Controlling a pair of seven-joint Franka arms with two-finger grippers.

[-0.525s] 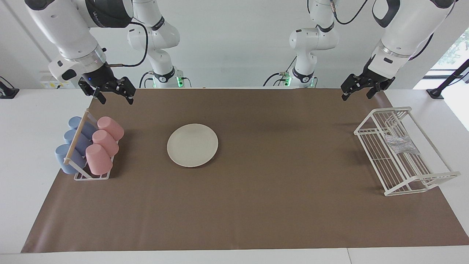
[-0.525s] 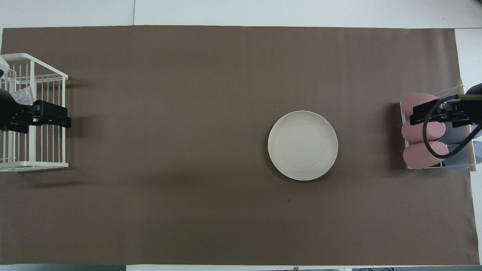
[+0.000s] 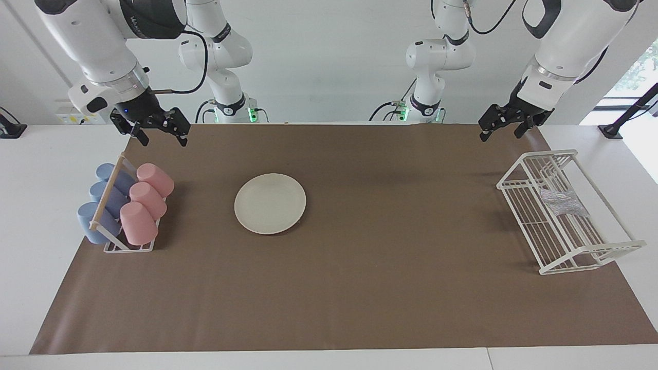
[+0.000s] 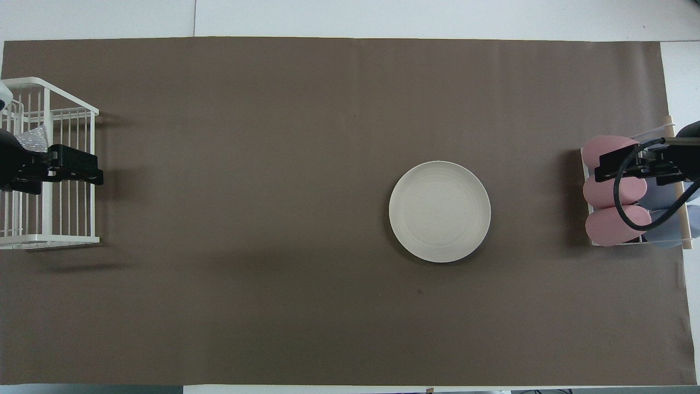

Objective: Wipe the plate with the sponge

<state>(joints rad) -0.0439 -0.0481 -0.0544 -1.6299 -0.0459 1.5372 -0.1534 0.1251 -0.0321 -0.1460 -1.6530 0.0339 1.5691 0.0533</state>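
The cream-white plate lies flat on the brown mat, toward the right arm's end. The silvery, wrinkly sponge rests inside the white wire rack at the left arm's end. My left gripper hangs open and holds nothing, over the rack. My right gripper is open with nothing in it, in the air above the cup holder. Neither gripper touches anything.
A small holder with pink cups and blue cups lying on their sides stands at the right arm's end. The brown mat covers most of the white table.
The left gripper has stayed still above the rack. The right gripper, plate and sponge have not moved.
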